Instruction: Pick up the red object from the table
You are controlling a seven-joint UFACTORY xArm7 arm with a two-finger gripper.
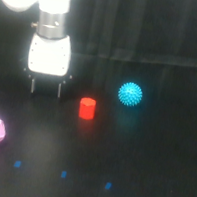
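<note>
Item 1, claw [46, 87]: hanging spread and empty, up and to the exterior view's left of target. Item 2, red hexagonal block [87, 108]: sitting upright on black counter [143, 163], near spiky cyan ball [130, 94]. Handling: centring above block, descending straight, closing on flat facets, avoiding ball.

A black backdrop [146, 27] fills the upper half of the frame, with faint vertical folds like hanging cloth, most visible near the upper centre. Below it the matte black surface [144, 158] spreads across the lower half; the line where the two meet is hard to make out in the dark. A few tiny blue marks [64, 174] dot the surface along the lower part of the frame, and another sits at the right edge. The light is dim, and the picture is soft and slightly blurred.
</note>
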